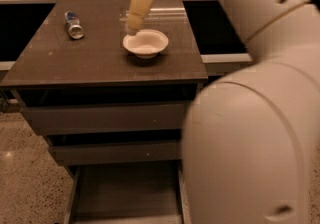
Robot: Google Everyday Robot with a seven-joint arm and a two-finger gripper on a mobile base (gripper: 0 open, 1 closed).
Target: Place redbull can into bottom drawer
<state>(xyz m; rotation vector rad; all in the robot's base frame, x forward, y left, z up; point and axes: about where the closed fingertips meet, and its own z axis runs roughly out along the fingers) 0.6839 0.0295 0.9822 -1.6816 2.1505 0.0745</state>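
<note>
Jaws are wide open and empty on the pale yellow two-finger gripper (132,29), which hangs at the white round bowl's (162,41) 10 o'clock rim. The slim silver-and-blue redbull can (74,24) lies on its side at the gripper's 9 o'clock, well apart, near the dark cabinet top's (100,65) left edge. The wide dark bottom drawer (125,193) stands open at 6 o'clock. A sideways nudge could roll the can off.
</note>
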